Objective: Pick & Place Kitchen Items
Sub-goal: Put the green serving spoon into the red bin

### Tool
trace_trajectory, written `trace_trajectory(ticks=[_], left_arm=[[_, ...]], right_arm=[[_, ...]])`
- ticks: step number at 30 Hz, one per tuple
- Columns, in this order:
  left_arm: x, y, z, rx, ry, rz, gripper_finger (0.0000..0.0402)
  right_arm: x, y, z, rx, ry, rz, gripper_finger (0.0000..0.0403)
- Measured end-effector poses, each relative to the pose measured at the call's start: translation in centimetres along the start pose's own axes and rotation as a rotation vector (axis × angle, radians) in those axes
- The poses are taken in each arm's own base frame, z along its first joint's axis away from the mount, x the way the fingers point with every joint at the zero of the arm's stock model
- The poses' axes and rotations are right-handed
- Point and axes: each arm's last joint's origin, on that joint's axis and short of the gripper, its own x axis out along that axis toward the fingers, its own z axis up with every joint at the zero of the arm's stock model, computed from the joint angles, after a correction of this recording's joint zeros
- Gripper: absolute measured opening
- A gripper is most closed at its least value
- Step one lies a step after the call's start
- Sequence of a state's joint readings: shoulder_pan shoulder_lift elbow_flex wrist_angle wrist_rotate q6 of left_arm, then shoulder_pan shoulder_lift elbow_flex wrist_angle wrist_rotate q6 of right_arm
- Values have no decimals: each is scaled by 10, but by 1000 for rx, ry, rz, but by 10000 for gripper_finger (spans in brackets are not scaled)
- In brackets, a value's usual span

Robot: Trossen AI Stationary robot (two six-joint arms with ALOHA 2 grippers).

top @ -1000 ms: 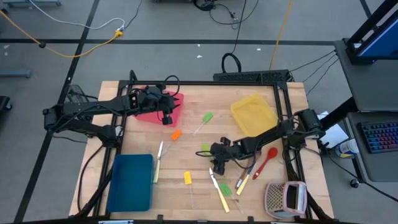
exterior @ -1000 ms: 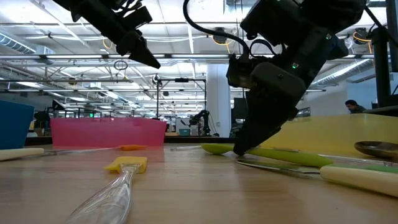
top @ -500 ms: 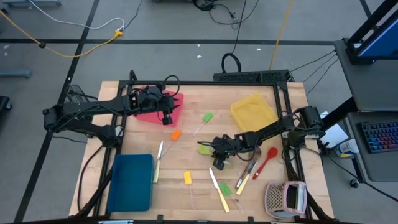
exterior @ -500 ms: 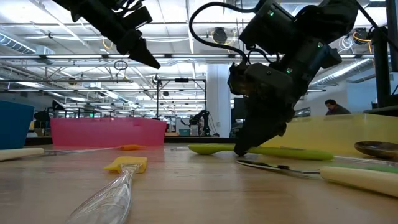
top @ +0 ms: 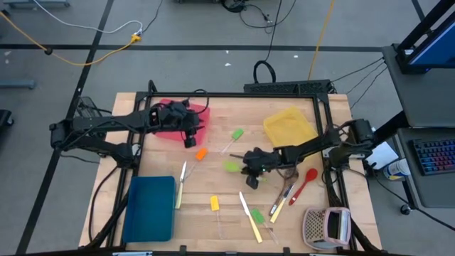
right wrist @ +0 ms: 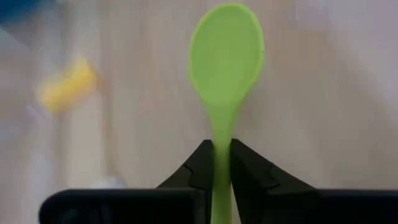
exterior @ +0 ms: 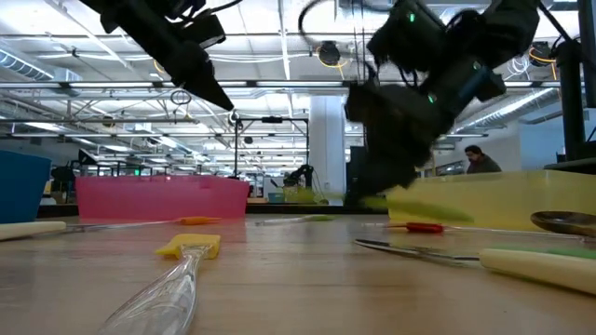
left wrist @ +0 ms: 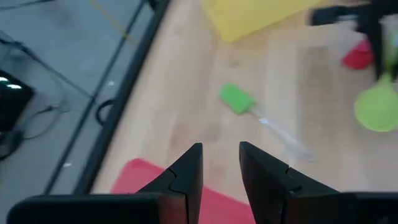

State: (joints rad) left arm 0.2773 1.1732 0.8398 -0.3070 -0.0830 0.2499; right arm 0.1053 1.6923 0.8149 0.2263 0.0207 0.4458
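High view first: my right gripper [top: 249, 164] sits near the table's middle with the green spoon [top: 232, 166] clamped by its handle, the bowl projecting toward the left side. A second ago the same spoon lay lower and nearer the front, with my fingers down on it among the knives; it has since been carried back and toward the centre. Low view confirms the change: the spoon [exterior: 410, 206] was flat on the wood half a second ago and now hangs clear of the surface under the blurred right gripper [exterior: 382, 191]. Right wrist view shows my fingers [right wrist: 200, 167] closed tight on the green spoon [right wrist: 227, 53] stem, bowl ahead, wood beneath.

Finding: the pick is complete and transport is under way. I judge the yellow tray [top: 291, 129], just behind and to the right, to be a likely destination, but that is not confirmed.

My left gripper [top: 189, 139] waits over the red tray [top: 202, 124], fingers [left wrist: 186, 174] slightly apart and empty. Other utensils remain scattered on the table [top: 220, 227].
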Motion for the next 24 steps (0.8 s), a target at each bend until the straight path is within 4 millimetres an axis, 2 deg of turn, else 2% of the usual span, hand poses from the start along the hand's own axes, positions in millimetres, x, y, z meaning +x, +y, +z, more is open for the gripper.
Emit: trace_trajectory(ticks=[6, 14, 17, 24], left_arm=[[0, -17, -1, -12, -3, -94, 111], [8, -48, -24, 6, 20, -178, 111], [12, -60, -34, -15, -2, -203, 111], [16, -81, -49, -78, -88, -242, 111]], right_arm=[[-21, 6, 21, -79, -157, -10, 28], [-38, 18, 46, -228, -400, 62, 33], [-42, 17, 54, -266, -491, 23, 30], [-45, 3, 66, -242, -572, -63, 36]])
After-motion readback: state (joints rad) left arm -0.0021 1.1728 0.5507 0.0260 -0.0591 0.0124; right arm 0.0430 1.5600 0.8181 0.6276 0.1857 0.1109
